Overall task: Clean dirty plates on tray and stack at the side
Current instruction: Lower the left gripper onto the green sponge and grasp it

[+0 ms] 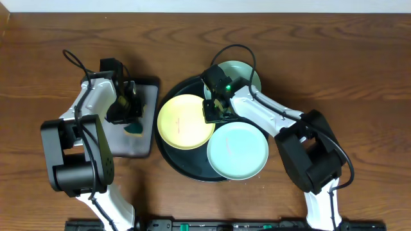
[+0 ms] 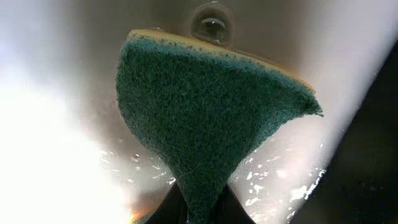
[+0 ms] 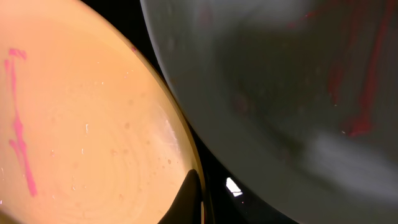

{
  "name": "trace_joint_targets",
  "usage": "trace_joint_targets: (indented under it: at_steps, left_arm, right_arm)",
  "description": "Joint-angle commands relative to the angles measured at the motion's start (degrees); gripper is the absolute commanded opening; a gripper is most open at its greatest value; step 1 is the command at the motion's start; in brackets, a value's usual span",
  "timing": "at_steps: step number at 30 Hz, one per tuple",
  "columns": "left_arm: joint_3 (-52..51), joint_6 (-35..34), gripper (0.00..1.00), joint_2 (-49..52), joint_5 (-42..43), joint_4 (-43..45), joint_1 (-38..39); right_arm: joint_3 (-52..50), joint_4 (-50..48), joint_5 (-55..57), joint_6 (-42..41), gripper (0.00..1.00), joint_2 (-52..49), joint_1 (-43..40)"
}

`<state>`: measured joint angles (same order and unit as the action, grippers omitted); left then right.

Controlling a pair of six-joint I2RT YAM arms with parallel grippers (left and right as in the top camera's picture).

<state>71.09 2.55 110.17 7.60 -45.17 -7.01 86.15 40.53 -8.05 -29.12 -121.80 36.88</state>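
The round black tray [image 1: 186, 165] holds three plates. The pale yellow plate [image 1: 183, 122] lies at its left and carries pink marks in the right wrist view [image 3: 87, 124]. One mint plate [image 1: 237, 151] lies at the front right, another [image 1: 245, 69] at the back, partly under my right arm. My right gripper [image 1: 215, 112] is at the yellow plate's right rim, with the rim pinched between its fingers. A shaded mint plate [image 3: 280, 93] with red marks is beside it. My left gripper [image 1: 128, 119] is shut on a green sponge [image 2: 205, 106].
A grey rectangular black-rimmed tray [image 1: 146, 90] lies left of the round tray. The sponge [image 1: 135, 129] hangs just over its wet surface [image 2: 56, 124]. Bare wooden table surrounds both trays.
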Motion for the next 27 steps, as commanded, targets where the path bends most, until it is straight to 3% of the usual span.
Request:
trace_joint_targets:
  at_steps: [1, 8, 14, 27]
  left_arm:
    - [1.0, -1.4, 0.07, -1.2, 0.8, -0.9, 0.0]
    - [7.8, -1.6, 0.08, -7.9, 0.8, -7.6, 0.0]
    - [8.5, -2.5, 0.07, -15.9, 0.5, -8.1, 0.0]
    - [8.3, -3.0, 0.07, -16.5, -2.1, -8.2, 0.1]
  right_arm:
    - [0.4, 0.0, 2.2, 0.5, 0.03, -0.8, 0.5]
    - [0.4, 0.0, 1.1, 0.5, 0.02, -0.8, 0.3]
    - [0.4, 0.0, 0.9, 0.5, 0.01, -0.8, -0.2]
    - [0.4, -0.5, 0.9, 0.5, 0.01, -0.8, -0.2]
